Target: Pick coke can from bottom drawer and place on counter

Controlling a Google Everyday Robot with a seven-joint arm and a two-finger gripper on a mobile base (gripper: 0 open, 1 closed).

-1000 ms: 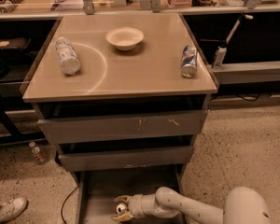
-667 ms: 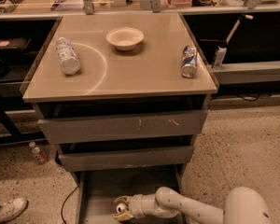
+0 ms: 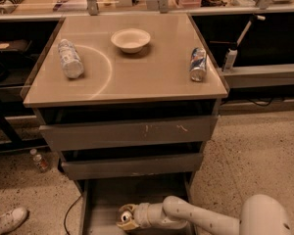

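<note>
My gripper, low in the bottom drawer, has scarcely moved this past second; it holds the coke can. Lift seemingly pending.

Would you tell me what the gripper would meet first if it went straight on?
Probably the left wall of the wide grey metal bottom drawer; the gripper, low inside it, points leftward, though depth is unclear.

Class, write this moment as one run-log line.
claw: in bottom drawer | coke can: in claw | counter: bowl, bottle, blue can
</note>
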